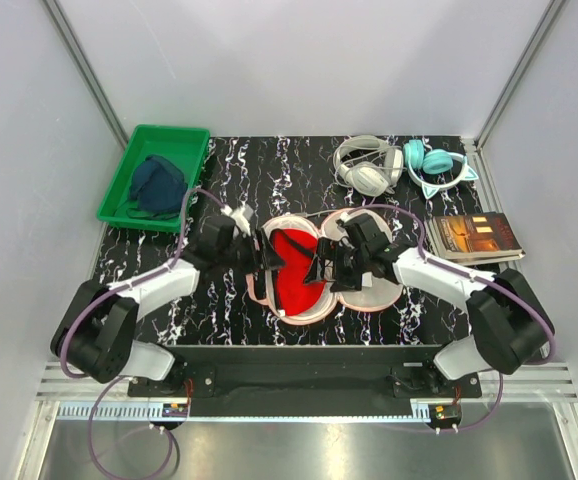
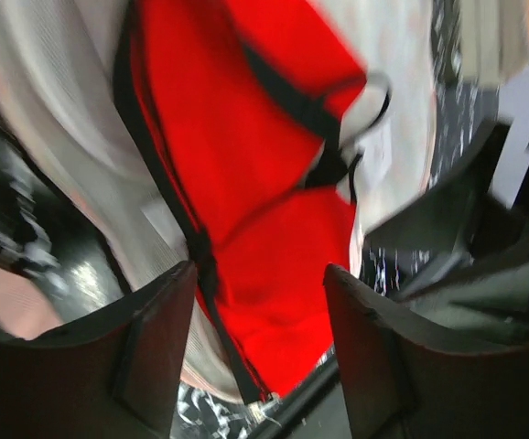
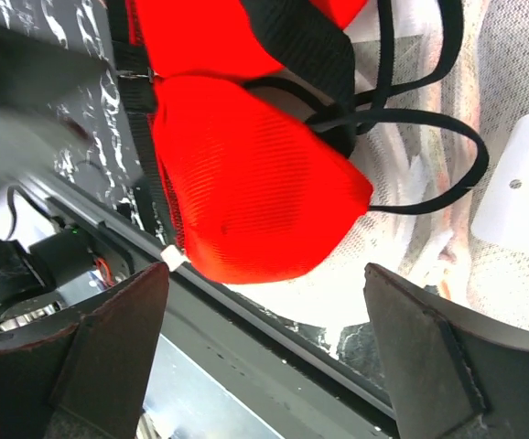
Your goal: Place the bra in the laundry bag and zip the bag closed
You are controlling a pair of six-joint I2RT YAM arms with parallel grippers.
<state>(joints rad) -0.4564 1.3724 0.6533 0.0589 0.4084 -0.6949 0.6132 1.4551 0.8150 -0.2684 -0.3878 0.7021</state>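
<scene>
Flanking the bra (image 1: pixel 294 272) inside the laundry bag (image 1: pixel 377 296), left fingers (image 2: pixel 145 366) and right fingers (image 3: pixel 429 366) stand wide, empty.

**Left arm** (image 1: pixel 154 285), mounted at the left end of the black mounting bar (image 1: pixel 299 372): white shell links between black rounded joint housings, with one large black drum-shaped joint just above the bar's end. A purple cable (image 1: pixel 91 425) loops below the bar and runs up along the arm.

**Right arm** (image 1: pixel 449 280), mounted at the right end of the bar: same white links, black joints and large drum joint. A second purple cable (image 1: pixel 421 237) arches over the forearm.

**Left gripper** (image 2: pixel 260 366): two dark, matte, wedge-shaped fingers (image 2: pixel 155 357) with flat inner faces.

**Right gripper** (image 3: pixel 269 352): the same make, its dark fingers (image 3: pixel 109 352) showing slightly worn edges.
</scene>
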